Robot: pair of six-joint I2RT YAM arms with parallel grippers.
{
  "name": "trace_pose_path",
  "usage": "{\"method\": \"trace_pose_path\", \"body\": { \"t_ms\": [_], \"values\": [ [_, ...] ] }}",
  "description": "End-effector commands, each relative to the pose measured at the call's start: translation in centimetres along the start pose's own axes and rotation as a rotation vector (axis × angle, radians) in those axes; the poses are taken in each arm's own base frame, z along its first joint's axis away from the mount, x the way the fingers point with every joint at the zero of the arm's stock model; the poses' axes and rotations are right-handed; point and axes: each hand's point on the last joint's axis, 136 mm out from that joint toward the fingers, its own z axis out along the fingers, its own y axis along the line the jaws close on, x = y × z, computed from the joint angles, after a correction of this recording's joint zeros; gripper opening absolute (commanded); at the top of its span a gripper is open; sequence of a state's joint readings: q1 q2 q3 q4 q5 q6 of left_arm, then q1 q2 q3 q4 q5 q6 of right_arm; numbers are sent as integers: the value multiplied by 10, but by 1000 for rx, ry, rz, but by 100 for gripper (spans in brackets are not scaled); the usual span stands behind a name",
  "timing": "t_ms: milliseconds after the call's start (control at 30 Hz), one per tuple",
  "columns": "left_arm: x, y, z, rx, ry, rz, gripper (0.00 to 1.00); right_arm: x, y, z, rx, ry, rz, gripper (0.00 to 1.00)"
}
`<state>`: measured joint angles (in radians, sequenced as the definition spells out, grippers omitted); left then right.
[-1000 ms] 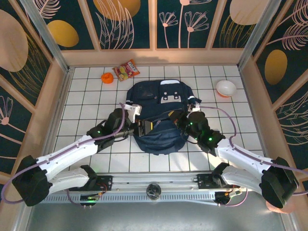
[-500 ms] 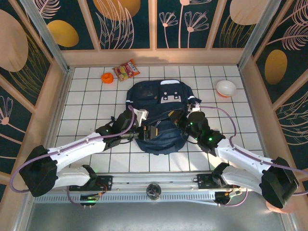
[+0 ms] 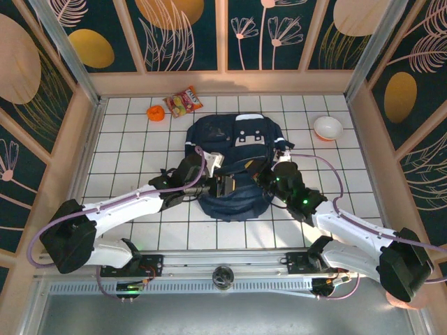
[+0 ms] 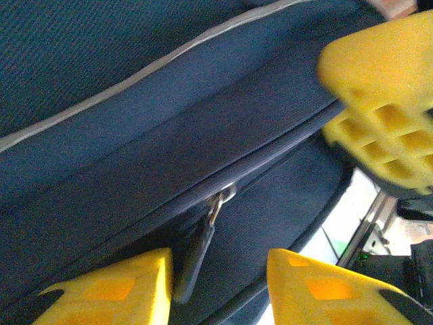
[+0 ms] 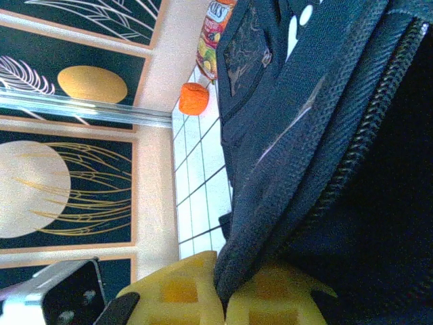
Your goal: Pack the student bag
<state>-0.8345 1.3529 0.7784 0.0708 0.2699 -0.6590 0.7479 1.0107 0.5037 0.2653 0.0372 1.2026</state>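
The student bag (image 3: 234, 164), dark navy with thin light stripes, lies in the middle of the tiled table. My left gripper (image 3: 222, 185) rests on its near left part. In the left wrist view that gripper (image 4: 220, 261) is open, and the dark zipper pull (image 4: 196, 261) hangs between its yellow fingers, close to the left one. My right gripper (image 3: 260, 169) is shut on a fold of the bag's fabric (image 5: 318, 135) beside the zipper teeth, its fingers (image 5: 179, 291) pinched on the edge. One yellow finger of the right gripper (image 4: 385, 115) shows at the upper right of the left wrist view.
A snack packet (image 3: 183, 102) and a small orange object (image 3: 155, 112) lie at the back left, beyond the bag. A white bowl (image 3: 327, 127) stands at the back right. Wooden walls ring the table.
My left arm has reached right and down onto the bag, and its jaws have narrowed around the zipper pull. The right arm has held still with its grip on the fabric.
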Motion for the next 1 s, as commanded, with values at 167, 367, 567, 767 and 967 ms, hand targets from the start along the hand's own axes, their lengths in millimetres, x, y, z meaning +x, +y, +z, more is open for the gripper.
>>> {"method": "trace_pose_path", "body": {
  "t_ms": [167, 367, 567, 767, 967],
  "values": [
    [-25, -17, -6, 35, -96, 51, 28, -8, 37, -7, -104, -26, -38, 0],
    [-15, 2, -1, -38, -70, 30, 34, -8, 39, -7, -106, -24, -42, 0],
    [-8, 7, 3, -50, -39, 27, 31, -7, 38, -7, -103, -21, -45, 0],
    [-1, 24, 2, -136, -17, 38, 31, -7, 40, -8, -104, -21, -51, 0],
    [11, 33, 3, -154, 16, 37, 23, -8, 43, -8, -107, -20, -58, 0]
  ]
}}
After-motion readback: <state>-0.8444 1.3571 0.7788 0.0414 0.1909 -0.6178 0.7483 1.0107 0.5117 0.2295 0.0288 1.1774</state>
